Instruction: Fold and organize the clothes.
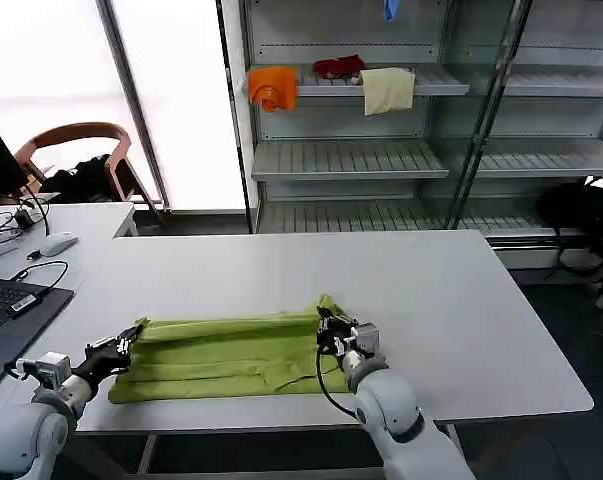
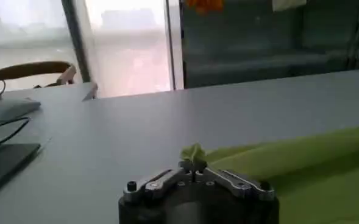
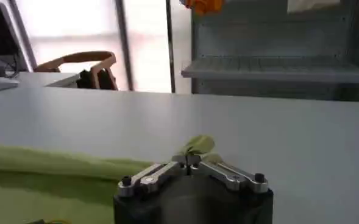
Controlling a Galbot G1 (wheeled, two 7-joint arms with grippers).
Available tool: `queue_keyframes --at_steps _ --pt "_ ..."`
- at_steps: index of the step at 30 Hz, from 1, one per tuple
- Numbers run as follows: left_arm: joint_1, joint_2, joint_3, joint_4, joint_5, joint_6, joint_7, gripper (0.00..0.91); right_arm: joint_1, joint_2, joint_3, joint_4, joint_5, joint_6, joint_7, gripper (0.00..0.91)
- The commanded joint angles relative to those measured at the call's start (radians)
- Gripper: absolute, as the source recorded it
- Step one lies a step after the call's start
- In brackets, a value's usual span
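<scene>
The clothes are one lime yellow-green T-shirt, lying as a long folded band near the front edge of the white table. My left gripper is shut on the shirt's left end, and a tuft of green fabric sticks out between its closed fingers. My right gripper is shut on the right end, with a pinch of the shirt pushed up past its fingertips. The shirt's upper fold runs between the two grippers.
A laptop, a mouse and cables lie on the table's left part. A wooden chair stands behind. Metal shelves at the back hold orange, red and cream cloths.
</scene>
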Motion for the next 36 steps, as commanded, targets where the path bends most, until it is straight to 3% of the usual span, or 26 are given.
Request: queue_keyframes --at_steps 1,14,15,16,19,22,27,30,36 --pt "0.085 0.005 -0.041 -0.049 0.011 -0.010 0.014 0.000 -0.098 -0.028 -0.002 0.110 -0.003 0.000 0.003 0.000" --pt "0.120 -0.003 -0.045 -0.049 0.084 -0.035 0.027 0.010 -0.148 -0.014 -0.003 0.112 -0.088 0.003 -0.012 0.000" --pt "0.119 -0.006 -0.043 -0.049 0.091 -0.036 0.026 0.252 -0.148 -0.010 -0.002 0.106 -0.097 0.003 -0.014 0.343" --pt "0.118 -0.011 -0.041 -0.049 0.096 -0.037 0.024 0.907 -0.148 -0.005 -0.002 0.098 -0.120 0.003 -0.013 0.907" --pt "0.117 -0.018 -0.036 -0.051 0.116 -0.043 0.017 0.907 -0.150 0.010 0.001 0.084 -0.199 0.005 -0.026 0.907" --pt "0.116 -0.022 -0.032 -0.053 0.124 -0.047 0.009 0.907 -0.160 0.037 0.011 0.073 -0.335 0.006 -0.054 0.907" --pt "0.111 -0.033 -0.029 -0.055 0.127 -0.049 -0.007 0.907 -0.158 0.039 0.011 0.058 -0.405 0.007 -0.050 0.907" --pt "0.106 -0.048 -0.034 -0.062 0.094 -0.073 -0.036 0.907 -0.155 0.041 0.020 0.065 -0.381 0.008 -0.055 0.907" --pt "0.119 -0.101 -0.060 -0.116 -0.091 -0.110 -0.154 0.907 -0.114 0.046 0.060 0.132 -0.169 0.036 -0.072 0.907"
